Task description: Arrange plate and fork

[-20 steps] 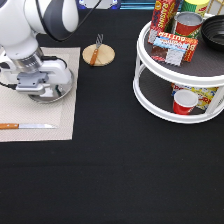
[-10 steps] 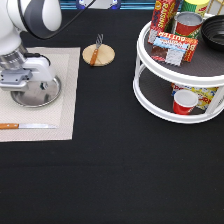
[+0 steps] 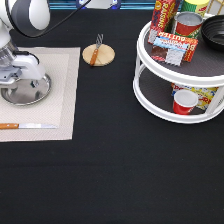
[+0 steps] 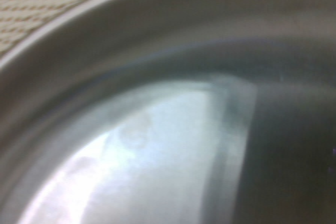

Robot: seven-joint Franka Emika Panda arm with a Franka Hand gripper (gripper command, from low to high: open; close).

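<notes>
The jaws cannot be read as released or clenched: in the exterior view the gripper (image 3: 19, 82) sits low at the left edge of the frame, and the white hand body hides its fingertips. It is pressed down over the plate (image 3: 31, 95), directly above the plate's left and upper part. Whether anything is grasped cannot be told.

The plate lies flat on a beige placemat (image 3: 62, 95) in the upper left of the frame, its right rim and lower rim exposed. The wrist view is filled by the plate's shiny inner surface (image 4: 172, 150), with a sliver of the placemat weave (image 4: 30, 20) showing at one corner beyond the rim.

A wooden-handled knife (image 3: 27, 126) lies on the same mat below the plate, blade pointing toward the exterior view's right, apart from the plate.

The fork (image 3: 96, 48) is off the mat, upper centre of the frame, lying across a small round wooden coaster (image 3: 98, 55) with its tines toward the top. It is well apart from the plate and the gripper.

At the right of the frame stands a white two-tier turntable rack (image 3: 165, 107) on the black worktop (image 3: 115, 175). Its lower tier holds a red cup (image 3: 184, 101); its upper tier holds tins and packets, with a black bowl (image 3: 216, 31) at the frame's right edge.
</notes>
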